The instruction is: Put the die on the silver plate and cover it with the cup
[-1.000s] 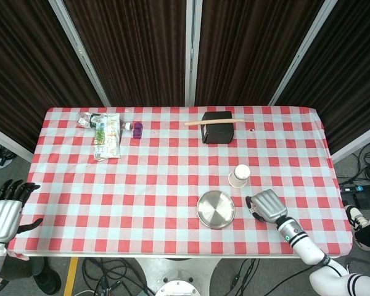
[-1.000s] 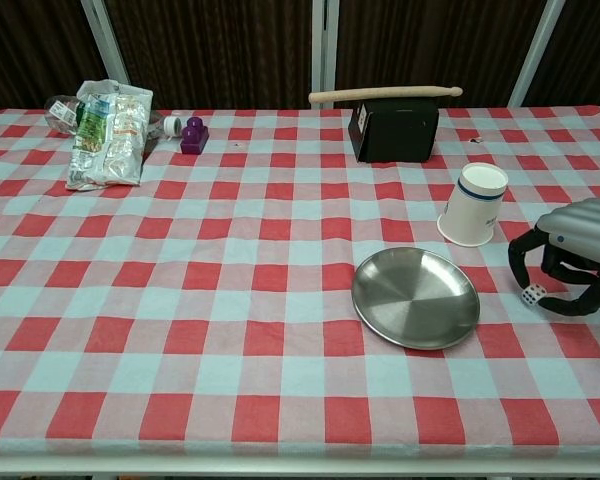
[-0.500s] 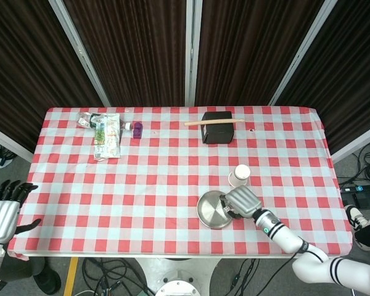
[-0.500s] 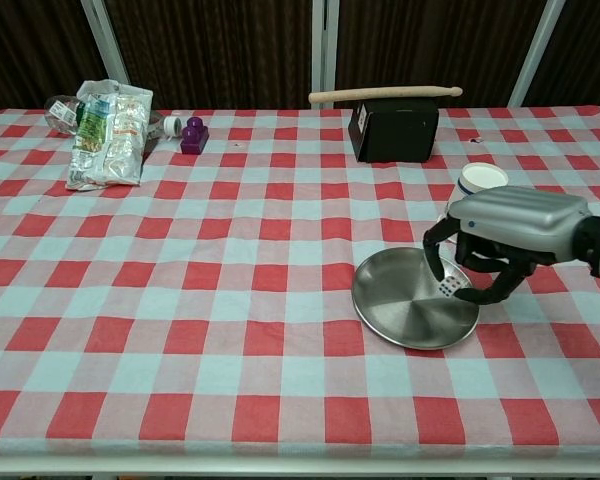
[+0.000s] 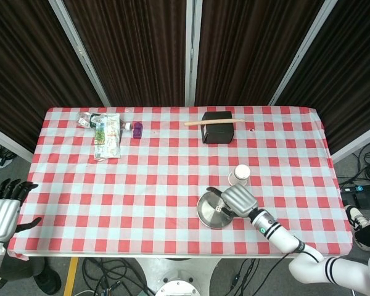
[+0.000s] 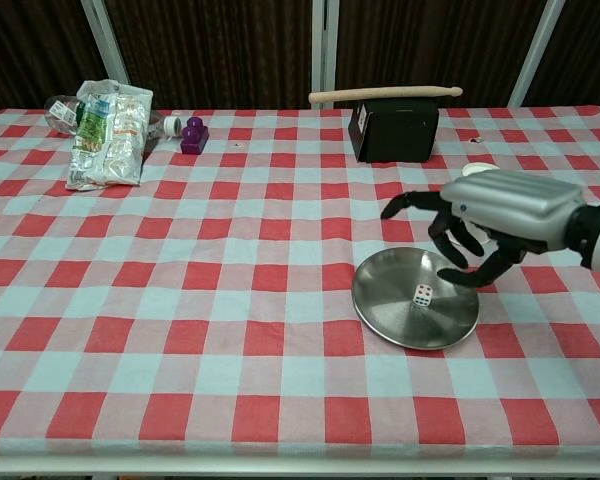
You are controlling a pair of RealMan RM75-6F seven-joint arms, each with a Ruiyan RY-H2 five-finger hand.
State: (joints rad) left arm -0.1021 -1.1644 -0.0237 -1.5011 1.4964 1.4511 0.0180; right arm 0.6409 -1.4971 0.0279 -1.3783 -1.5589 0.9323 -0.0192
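Observation:
A small white die [image 6: 422, 294] lies inside the silver plate [image 6: 385, 312], near its middle, with nothing touching it. My right hand [image 6: 492, 214] hovers just above the plate's right rim, fingers spread and empty. The white paper cup [image 6: 473, 170] stands behind that hand, and only a sliver of its base shows in the chest view. From the head view the die [image 5: 218, 208] sits in the plate [image 5: 205, 214], the right hand [image 5: 237, 200] is at its right edge, and the cup [image 5: 239, 175] stands upside down just beyond. My left hand [image 5: 2, 213] hangs off the table's near left corner, holding nothing.
A black box [image 6: 394, 129] with a wooden stick [image 6: 384, 94] across its top stands at the back centre. At the back left lie a snack bag [image 6: 105, 135], a purple block [image 6: 193, 135] and a plastic bottle [image 6: 60, 108]. The checked cloth covers the table.
The right hand carried the die from the cloth over the plate and let it go. The die now lies in the plate, and the hand's fingers have spread and lifted.

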